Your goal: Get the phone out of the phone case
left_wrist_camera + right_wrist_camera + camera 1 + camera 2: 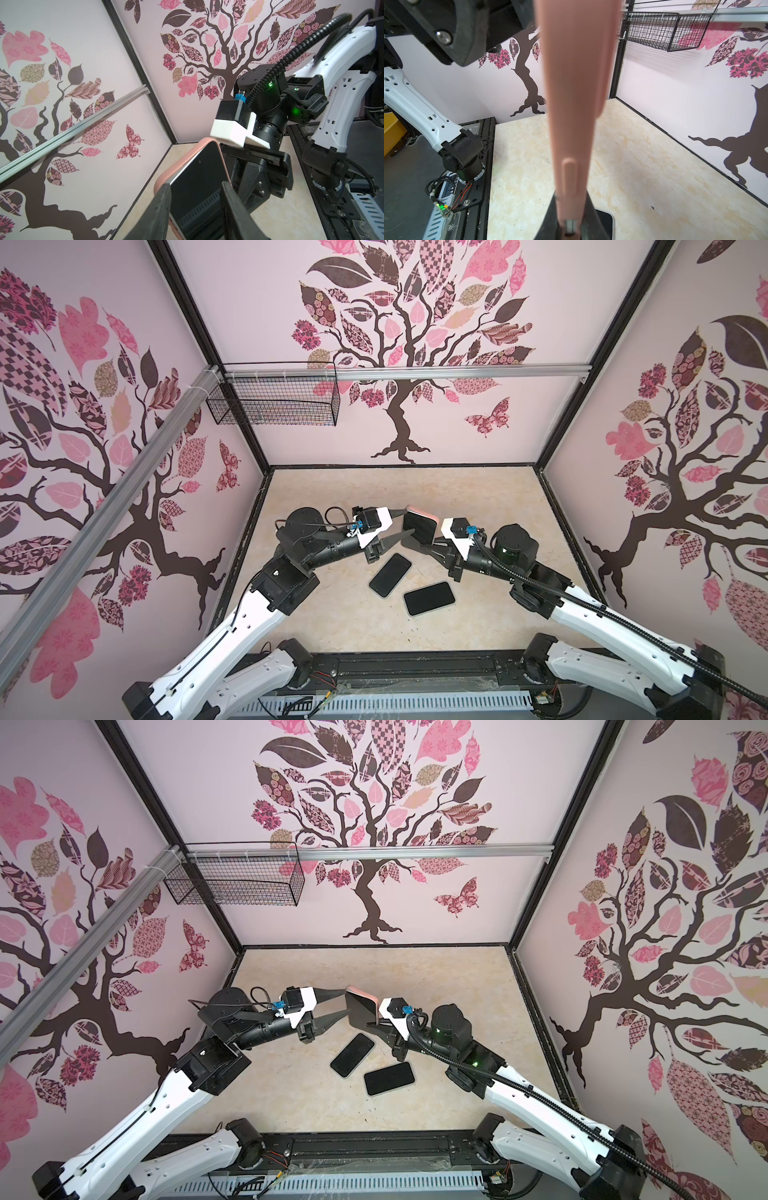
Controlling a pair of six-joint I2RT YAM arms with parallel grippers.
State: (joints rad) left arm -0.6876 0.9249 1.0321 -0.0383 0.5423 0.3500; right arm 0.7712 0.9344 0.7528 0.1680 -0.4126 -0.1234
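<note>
My right gripper (pixel 432 548) (pixel 571 226) is shut on the lower edge of the phone case (pixel 422 509) (pixel 575 83), a pink case held upright above the table. The phone (pixel 417 527) (pixel 360 1006) (pixel 199 176) sits inside it, dark screen facing my left arm. My left gripper (pixel 409 522) (pixel 345 1002) (pixel 196 185) is open at the phone's free end. In the left wrist view one of its fingers (pixel 160 207) lies against the corner where phone and case meet, and the second crosses in front of the screen.
Two bare black phones (pixel 390 575) (pixel 429 598) lie flat on the marble-patterned table (pixel 332 614) below the grippers; one shows under the right jaws (pixel 604 222). A wire basket (pixel 274 400) hangs on the back wall rail. Black frame rails edge the table.
</note>
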